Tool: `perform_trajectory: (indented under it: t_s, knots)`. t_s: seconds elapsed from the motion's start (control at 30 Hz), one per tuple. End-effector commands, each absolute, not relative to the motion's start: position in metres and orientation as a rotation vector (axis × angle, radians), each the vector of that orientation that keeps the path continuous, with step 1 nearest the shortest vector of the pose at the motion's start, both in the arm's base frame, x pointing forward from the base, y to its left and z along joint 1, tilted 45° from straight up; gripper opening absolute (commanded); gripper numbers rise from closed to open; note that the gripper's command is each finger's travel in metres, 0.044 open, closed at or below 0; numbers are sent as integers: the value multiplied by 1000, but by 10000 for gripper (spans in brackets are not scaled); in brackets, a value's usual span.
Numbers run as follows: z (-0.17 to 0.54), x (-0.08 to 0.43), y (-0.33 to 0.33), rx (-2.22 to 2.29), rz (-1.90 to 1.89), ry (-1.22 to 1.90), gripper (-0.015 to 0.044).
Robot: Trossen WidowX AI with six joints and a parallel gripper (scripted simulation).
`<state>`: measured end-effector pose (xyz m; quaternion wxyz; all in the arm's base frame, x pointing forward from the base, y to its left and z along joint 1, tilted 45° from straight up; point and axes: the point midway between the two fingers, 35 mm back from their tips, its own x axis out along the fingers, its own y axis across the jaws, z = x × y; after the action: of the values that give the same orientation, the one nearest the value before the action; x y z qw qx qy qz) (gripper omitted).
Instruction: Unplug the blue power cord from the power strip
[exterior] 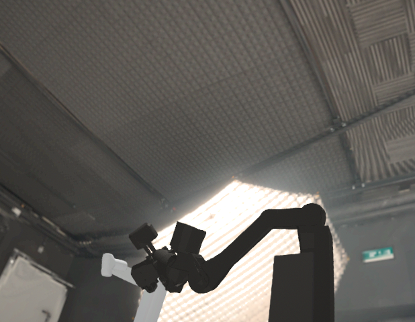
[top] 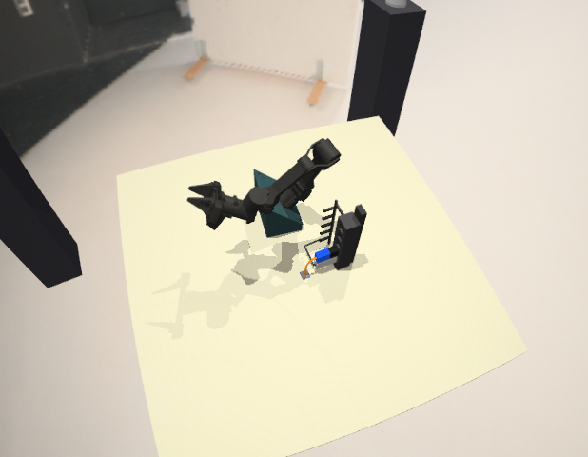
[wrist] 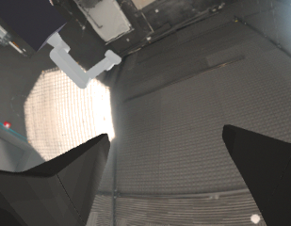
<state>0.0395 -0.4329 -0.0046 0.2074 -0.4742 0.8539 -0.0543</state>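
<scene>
The power strip (top: 350,242) is a dark upright block right of the arm's base in the top view. The blue plug (top: 322,255) is low at its left face, with a black part between the blue body and the strip. That black part appears to touch the strip; how deep it sits is too small to tell. An orange cord (top: 306,266) curves down from the blue plug to a small grey plate. My gripper (top: 187,193) (wrist: 167,136) is open and empty, raised far to the left of the plug and strip, touching neither. The wrist view shows only room background between the fingers.
A thin black frame with several prongs (top: 327,225) stands between the arm and the strip. A dark teal wedge-shaped block (top: 283,227) is beneath the arm. Large dark posts (top: 386,64) (top: 33,230) stand at the right back and left of the pale yellow table top (top: 333,368).
</scene>
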Motion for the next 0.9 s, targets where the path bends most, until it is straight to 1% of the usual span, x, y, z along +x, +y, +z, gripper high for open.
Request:
perform_trajectory:
  t_s: [0.0, 0.13, 0.27, 0.5, 0.87]
  knots:
    - [-6, 42, -433, -1320, -158, 2363, 374]
    - [-24, 82, -433, -1246, -265, 2080, 269]
    - [-45, 129, -418, -1029, -331, 1783, 164]
    - [-66, 197, -356, -410, -349, 1439, 160]
    - [-56, 238, -268, 352, -354, 1326, 160]
